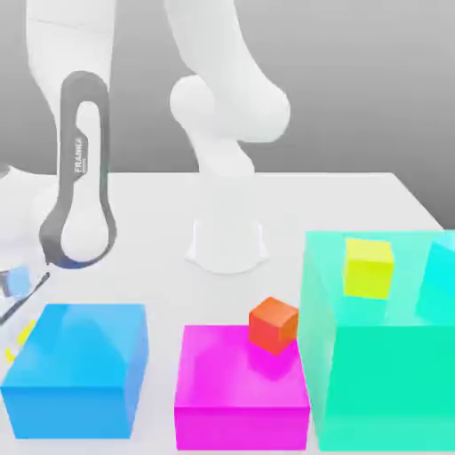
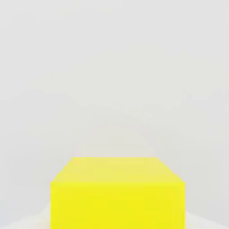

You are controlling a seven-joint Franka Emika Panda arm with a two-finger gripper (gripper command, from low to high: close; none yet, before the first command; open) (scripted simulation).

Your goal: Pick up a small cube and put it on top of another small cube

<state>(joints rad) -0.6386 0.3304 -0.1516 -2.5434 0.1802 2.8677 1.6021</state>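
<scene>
- Currently, the small yellow cube [image 2: 117,193] occupies the lower centre of the hand view, seen close up, with its top face and one side face visible against a pale, plain surface.
- In the exterior view, a sliver of that same yellow [image 1: 19,339] shows at the far left edge, just left of the blue block [image 1: 78,369] and mostly hidden behind the gripper's white finger.
- The gripper [image 1: 16,298] sits at the left edge of the exterior view, low, directly above the yellow sliver; its jaws are closed on the yellow cube.
- The Franka arm [image 1: 84,173] descends from the upper left of the exterior view, its grey-trimmed link ending at the wrist near the left edge; the white base [image 1: 227,244] stands at centre frame on the white table [image 1: 160,222].
- The blue block lies at the lower left of the exterior view.
- The magenta block [image 1: 227,400] lies at lower centre, just beside the large teal block [image 1: 382,373] at lower right.
- An orange-red small cube [image 1: 273,324] rests on the magenta block's top, near its far right corner.
- A lime-yellow small cube [image 1: 369,267] rests on top of the teal block, at the right of the frame.
- A cyan object [image 1: 440,275] also sits on the teal block at the right edge, cut off by the frame.
</scene>
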